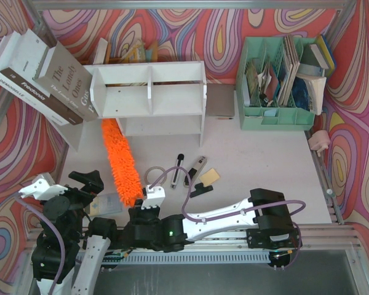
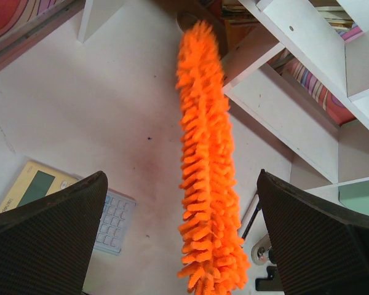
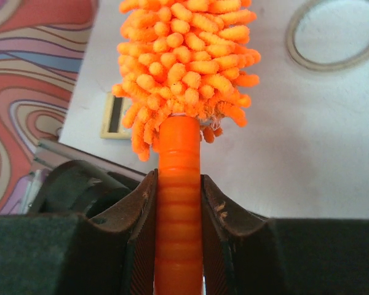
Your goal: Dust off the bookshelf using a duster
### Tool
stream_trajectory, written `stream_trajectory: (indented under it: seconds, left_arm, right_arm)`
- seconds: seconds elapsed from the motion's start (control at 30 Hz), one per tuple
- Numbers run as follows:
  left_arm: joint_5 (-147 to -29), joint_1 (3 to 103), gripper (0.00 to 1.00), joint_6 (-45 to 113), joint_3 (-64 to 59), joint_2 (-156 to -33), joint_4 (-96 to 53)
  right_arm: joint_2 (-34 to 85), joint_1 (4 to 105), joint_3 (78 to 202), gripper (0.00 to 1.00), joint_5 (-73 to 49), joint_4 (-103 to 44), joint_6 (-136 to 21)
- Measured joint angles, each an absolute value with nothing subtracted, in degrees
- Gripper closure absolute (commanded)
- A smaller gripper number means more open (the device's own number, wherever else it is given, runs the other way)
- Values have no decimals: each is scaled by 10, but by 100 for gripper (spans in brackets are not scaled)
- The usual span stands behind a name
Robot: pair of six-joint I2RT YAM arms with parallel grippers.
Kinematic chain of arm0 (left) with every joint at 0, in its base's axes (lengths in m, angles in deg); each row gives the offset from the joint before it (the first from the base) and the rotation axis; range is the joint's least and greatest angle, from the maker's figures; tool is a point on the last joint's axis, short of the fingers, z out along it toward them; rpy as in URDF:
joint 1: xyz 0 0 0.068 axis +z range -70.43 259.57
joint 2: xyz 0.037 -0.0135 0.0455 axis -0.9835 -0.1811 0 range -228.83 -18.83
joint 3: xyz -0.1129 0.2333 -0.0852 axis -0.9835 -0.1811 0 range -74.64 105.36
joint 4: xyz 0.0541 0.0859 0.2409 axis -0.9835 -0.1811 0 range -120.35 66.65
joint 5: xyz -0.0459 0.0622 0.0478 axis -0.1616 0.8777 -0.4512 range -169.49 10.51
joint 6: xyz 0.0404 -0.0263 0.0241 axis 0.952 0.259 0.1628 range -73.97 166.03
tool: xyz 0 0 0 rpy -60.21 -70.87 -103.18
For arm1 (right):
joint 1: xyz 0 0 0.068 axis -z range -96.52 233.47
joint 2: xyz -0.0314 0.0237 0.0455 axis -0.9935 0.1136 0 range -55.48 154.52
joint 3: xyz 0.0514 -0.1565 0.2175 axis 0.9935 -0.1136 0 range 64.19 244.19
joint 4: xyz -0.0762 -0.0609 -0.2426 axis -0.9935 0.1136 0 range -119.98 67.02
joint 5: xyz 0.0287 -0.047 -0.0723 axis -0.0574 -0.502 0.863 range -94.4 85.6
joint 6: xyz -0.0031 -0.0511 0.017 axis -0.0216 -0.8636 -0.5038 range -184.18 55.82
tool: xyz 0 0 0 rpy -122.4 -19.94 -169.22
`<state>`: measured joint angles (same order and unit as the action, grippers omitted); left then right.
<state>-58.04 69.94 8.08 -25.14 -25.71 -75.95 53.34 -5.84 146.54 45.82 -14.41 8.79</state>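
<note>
At wrist, right gripper (image 3: 178, 187) pinching duster (image 3: 186, 67) handle

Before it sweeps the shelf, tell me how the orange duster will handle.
The duster probably feels light: mostly shaggy strands. Gripped only at its ribbed handle by the right gripper, it looks straight, so likely a semi-stiff core. Strands should yield softly against the bookshelf.

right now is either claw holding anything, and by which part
The right claw is shut on the duster by its orange handle; the left claw is open, holding nothing.
</note>
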Motion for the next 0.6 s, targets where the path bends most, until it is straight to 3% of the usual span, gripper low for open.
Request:
stream_trajectory:
  seconds: [0.37,0.6]
  left_arm:
    - [-580,699,2,81,-251,-257,-760]
    - [-580,699,2,81,-251,-257,-760]
  right_arm:
    - [524,-61,1445,100,395,-380,-140]
    - [564,-61,1499,100,388,-318,-106]
